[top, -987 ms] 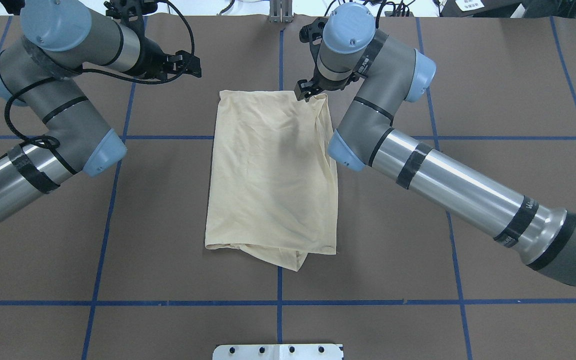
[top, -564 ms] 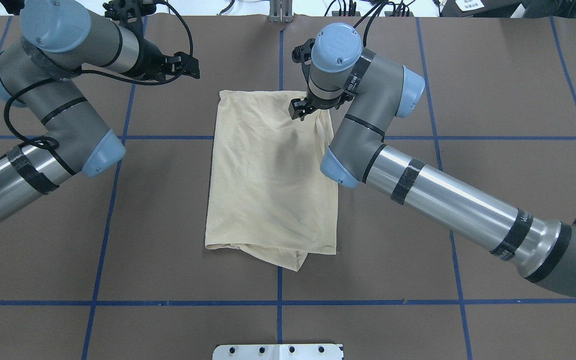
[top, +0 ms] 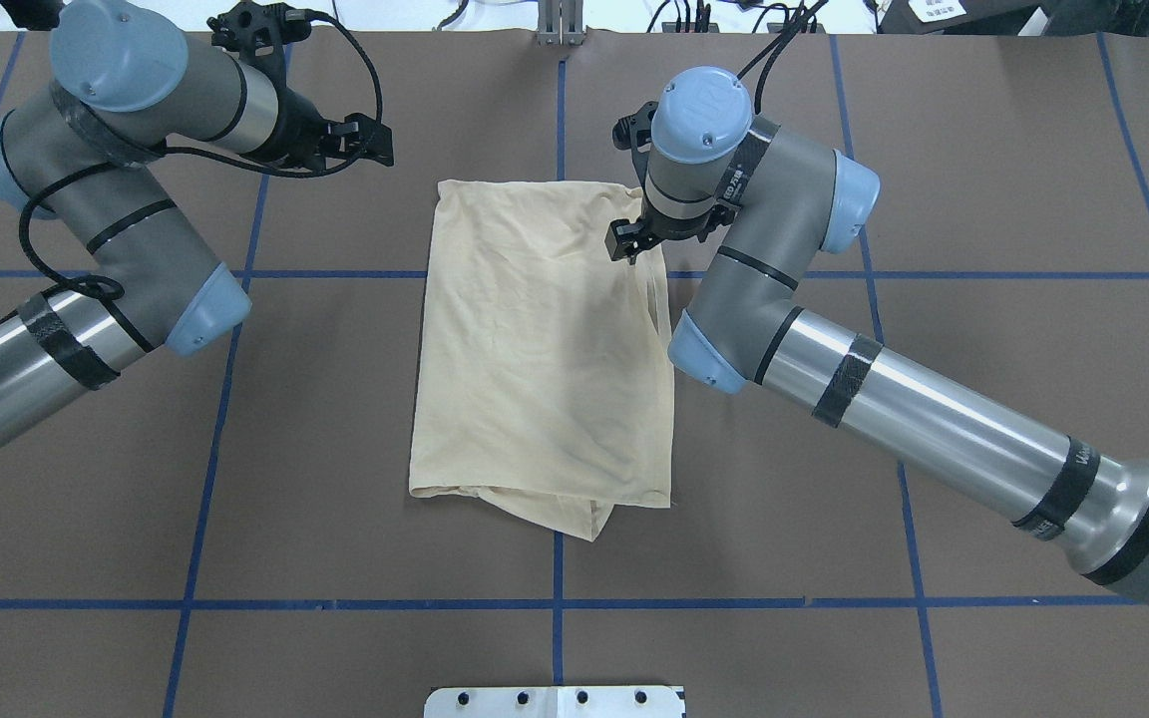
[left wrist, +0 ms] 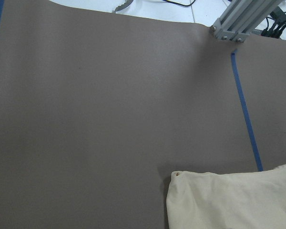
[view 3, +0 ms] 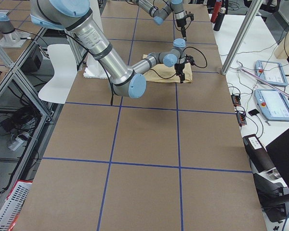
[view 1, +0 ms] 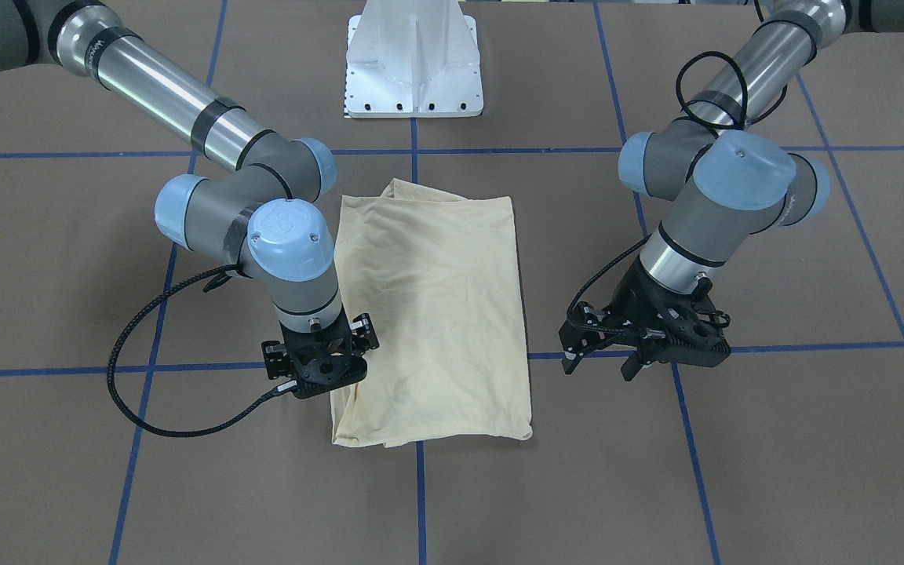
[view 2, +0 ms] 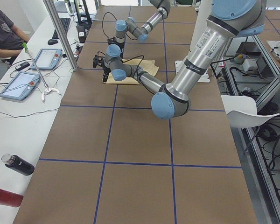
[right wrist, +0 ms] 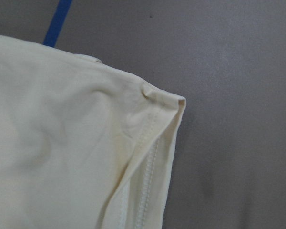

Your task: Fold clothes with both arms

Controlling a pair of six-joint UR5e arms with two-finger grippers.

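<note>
Exterior front-facing view gives you the right gripper (view 1: 317, 375) pointing straight down over the clothes, at the corner farthest from the white pedestal base (view 1: 414, 63) on the robot's right side. Its fingers are parted, not clamped on cloth. The left gripper (view 1: 599, 369) hangs about as far out from the pedestal base, on the robot's left, over bare table (view 1: 734, 471) and clear of the fabric. Its two fingers stand apart with nothing between them.

The T-shirt (view 1: 436, 298) lies directly in front of the pedestal base, its long side running away from it. You see it folded into a long rectangle, pale cream-yellow, plain side up with no print showing. Soft wrinkles cross it. At the end nearest the pedestal base a loose fold of cloth (top: 574, 519) pokes past the straight edge. On the right wrist-mounted view the far corner (right wrist: 157, 100) shows a stitched hem, with the layers slightly parted.
</note>
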